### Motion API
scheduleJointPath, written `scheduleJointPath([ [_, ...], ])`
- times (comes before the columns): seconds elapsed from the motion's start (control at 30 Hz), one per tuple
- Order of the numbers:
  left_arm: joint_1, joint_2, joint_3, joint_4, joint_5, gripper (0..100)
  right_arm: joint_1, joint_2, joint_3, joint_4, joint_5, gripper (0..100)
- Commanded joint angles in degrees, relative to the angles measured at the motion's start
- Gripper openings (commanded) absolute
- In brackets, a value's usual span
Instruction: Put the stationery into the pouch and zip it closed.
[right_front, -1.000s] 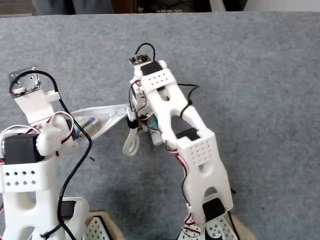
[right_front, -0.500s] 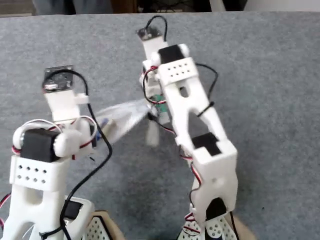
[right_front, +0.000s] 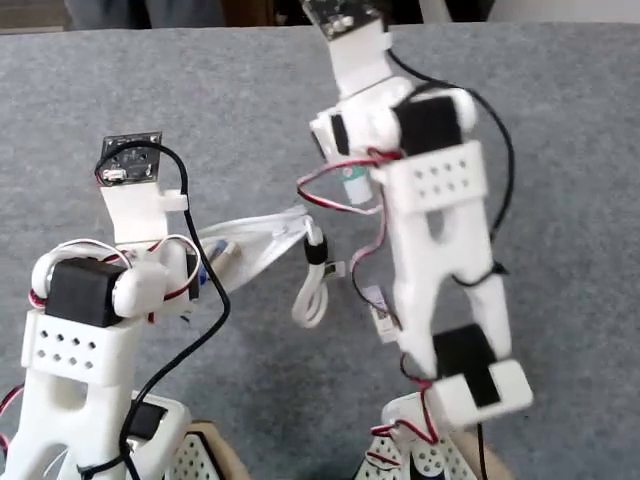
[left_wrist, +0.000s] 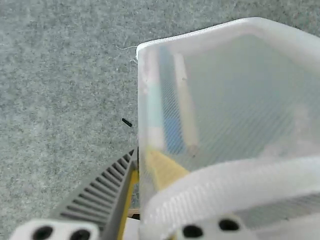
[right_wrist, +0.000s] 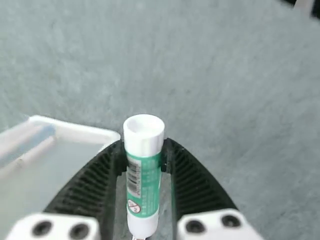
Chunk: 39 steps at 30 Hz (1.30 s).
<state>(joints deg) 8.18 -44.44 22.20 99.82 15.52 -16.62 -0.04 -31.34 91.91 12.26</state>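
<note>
My right gripper (right_wrist: 144, 146) is clamped on a glue stick (right_wrist: 142, 175), a green and white tube held between the two black ridged jaws, its white cap sticking out past their tips. Just beside one jaw lies a corner of the translucent pouch (right_wrist: 47, 150), near the glue stick but apart from it. From the high view, the glue stick (right_front: 352, 184) shows as a patch of green under my right arm, above the far end of the pouch (right_front: 250, 245).

My left gripper (left_wrist: 131, 172) is closed on the pouch's near end, one grey ridged jaw with a yellow edge pressed against the pouch's side; the other jaw is hidden behind the material. The pouch (left_wrist: 225, 100) stretches away from this gripper towards my right arm, with its zip line (left_wrist: 200, 31) running along the near edge. Whether the zip is open or done up, I cannot tell. Through the frosted wall I can make out stationery already inside: a blue pen (left_wrist: 169, 122) and a pale pen (left_wrist: 185, 110) lying side by side.

A white strap (right_front: 313, 297) loops down from the pouch's far end onto the grey cloth (right_front: 560, 150) that covers the table. A small black speck (left_wrist: 126, 122) lies on the cloth beside the pouch.
</note>
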Motion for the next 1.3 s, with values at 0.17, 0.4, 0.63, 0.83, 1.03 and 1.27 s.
scheduleJointPath([
  [0.17, 1.4, 0.4, -1.6, 0.9, -0.5, 3, -7.7, -13.6, -1.7, -2.5, 0.6, 1.2],
  [0.4, 1.5, 0.4, -1.6, 0.9, -0.5, 3, -18.8, -25.9, -1.6, -6.0, 0.6, 1.2],
  [0.63, 1.4, 0.4, -1.6, 0.9, -0.6, 3, -27.3, -32.9, 1.5, -7.0, 0.2, 1.2],
  [0.83, 1.4, 0.4, -1.6, 0.9, -0.6, 3, -29.8, -38.1, 13.6, -13.3, -4.7, 1.2],
  [1.03, 1.4, 0.4, -1.6, 0.9, -0.6, 3, -29.8, -42.3, 24.9, -21.8, -9.9, 1.2],
  [1.27, 1.4, 0.4, -1.6, 0.9, -0.6, 3, -29.5, -42.7, 28.2, -22.6, -18.5, 1.2],
])
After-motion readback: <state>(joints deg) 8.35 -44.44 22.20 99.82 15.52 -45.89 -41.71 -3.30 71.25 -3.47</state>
